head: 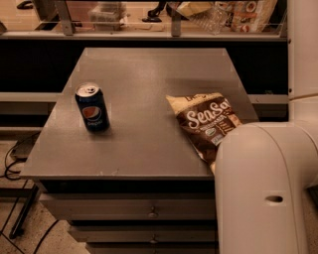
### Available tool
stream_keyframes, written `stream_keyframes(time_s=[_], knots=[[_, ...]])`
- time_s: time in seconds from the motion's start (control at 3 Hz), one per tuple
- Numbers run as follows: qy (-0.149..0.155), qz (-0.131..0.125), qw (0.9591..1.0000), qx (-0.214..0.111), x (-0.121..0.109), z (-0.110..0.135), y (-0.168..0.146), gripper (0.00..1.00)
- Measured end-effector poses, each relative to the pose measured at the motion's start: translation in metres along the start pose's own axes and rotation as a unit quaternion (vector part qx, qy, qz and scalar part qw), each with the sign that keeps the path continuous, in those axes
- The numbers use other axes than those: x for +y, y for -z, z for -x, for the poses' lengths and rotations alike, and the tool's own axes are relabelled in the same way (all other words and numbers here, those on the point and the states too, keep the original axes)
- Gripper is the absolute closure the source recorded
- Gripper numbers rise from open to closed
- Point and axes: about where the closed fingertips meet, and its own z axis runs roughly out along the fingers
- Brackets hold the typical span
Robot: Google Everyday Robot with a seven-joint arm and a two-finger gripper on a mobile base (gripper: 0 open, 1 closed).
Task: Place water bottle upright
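Near right: bulky white robot arm [263, 188], blocking the corner of the flat grey worktop [144, 149]. Mid right: brown crinkled snack bag [206, 121] lying flat. Mid left: dark blue Pepsi can [92, 106], upright. Far, at the top edge beyond the worktop's far side: small clear ribbed plastic water bottle [208, 19], tilted and apparently aloft, touching no surface. The claw [195, 7], mostly cut off, holds it. Judged: setting down upright not yet done.
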Motion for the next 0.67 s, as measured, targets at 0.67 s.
stream_keyframes(time_s=[0.67], knots=[[0.012, -0.008, 0.9993, -0.036, -0.0014, -0.0017, 0.0131, 1.0]])
